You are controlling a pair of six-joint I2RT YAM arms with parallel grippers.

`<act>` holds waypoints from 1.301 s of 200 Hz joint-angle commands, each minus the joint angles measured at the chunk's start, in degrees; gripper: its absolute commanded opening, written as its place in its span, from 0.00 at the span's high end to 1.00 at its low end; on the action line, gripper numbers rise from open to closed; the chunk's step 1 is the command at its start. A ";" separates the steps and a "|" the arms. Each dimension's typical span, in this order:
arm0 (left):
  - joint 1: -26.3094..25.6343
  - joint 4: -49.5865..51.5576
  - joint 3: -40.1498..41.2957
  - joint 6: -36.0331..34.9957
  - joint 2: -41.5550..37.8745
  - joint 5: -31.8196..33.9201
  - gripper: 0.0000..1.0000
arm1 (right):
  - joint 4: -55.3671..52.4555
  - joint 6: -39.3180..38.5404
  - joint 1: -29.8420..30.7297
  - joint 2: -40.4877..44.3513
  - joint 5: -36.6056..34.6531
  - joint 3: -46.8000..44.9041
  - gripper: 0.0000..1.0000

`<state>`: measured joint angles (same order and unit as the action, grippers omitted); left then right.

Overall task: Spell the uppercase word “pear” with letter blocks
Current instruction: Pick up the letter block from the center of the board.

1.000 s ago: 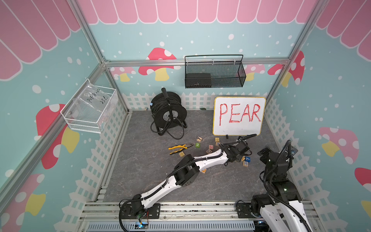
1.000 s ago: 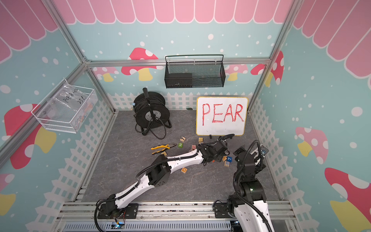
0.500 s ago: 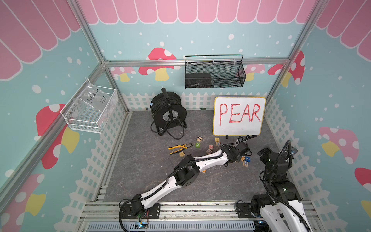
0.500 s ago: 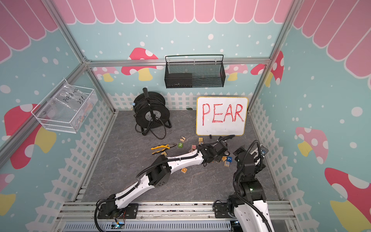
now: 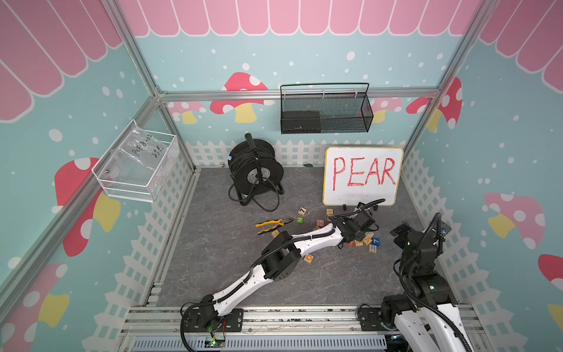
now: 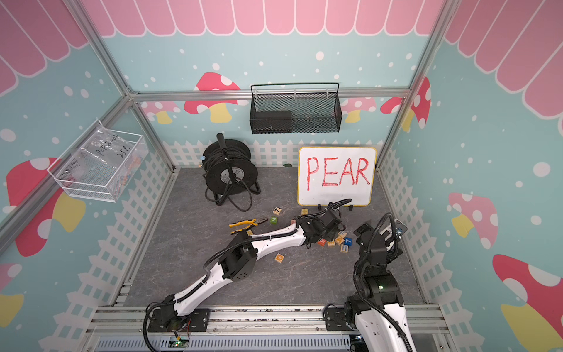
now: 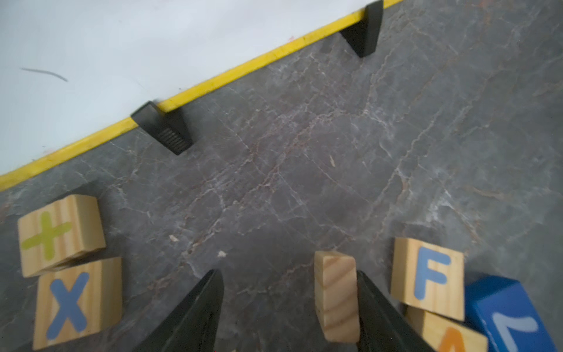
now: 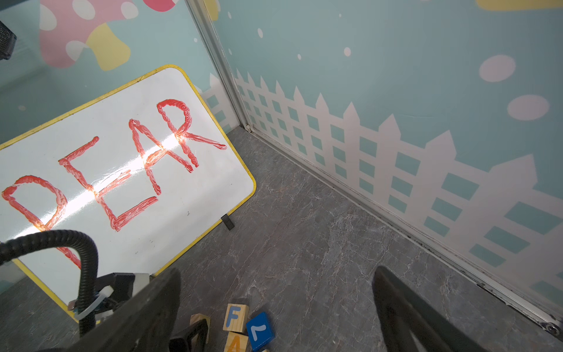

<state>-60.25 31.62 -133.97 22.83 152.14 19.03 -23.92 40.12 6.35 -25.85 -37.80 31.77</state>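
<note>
Stays almost put since a second ago; holds left gripper unclenched, plain-sided letter block between jaws, against one finger; right gripper spread, empty.

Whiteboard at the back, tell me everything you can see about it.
The whiteboard is a white rectangle with rounded corners and a thin yellow rim. PEAR is hand-drawn on it in thick red capitals. It stands on its long edge on the grey floor near the back wall, held by two small black feet. Its glossy face shows glare in the right wrist view.
</note>
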 commanded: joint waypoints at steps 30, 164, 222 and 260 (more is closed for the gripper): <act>1.59 -1.00 1.76 1.64 -3.16 0.08 0.31 | 0.89 0.40 -0.38 -0.17 -0.07 -0.95 0.01; 3.49 -7.80 10.20 1.87 -8.34 -7.20 0.47 | 1.42 0.05 -0.67 -0.61 -0.08 -1.16 0.01; 3.54 -5.08 6.63 2.02 -5.89 -8.87 0.48 | 1.51 -0.11 -0.72 -0.87 -0.06 -1.10 0.01; 3.54 -3.39 4.36 2.31 -3.80 -8.92 0.51 | 1.51 -0.17 -0.79 -0.96 -0.03 -1.10 0.01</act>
<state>-57.01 26.33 -127.59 24.38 146.21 10.59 -23.05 40.03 5.98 -26.61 -37.56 31.14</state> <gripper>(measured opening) 0.496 0.994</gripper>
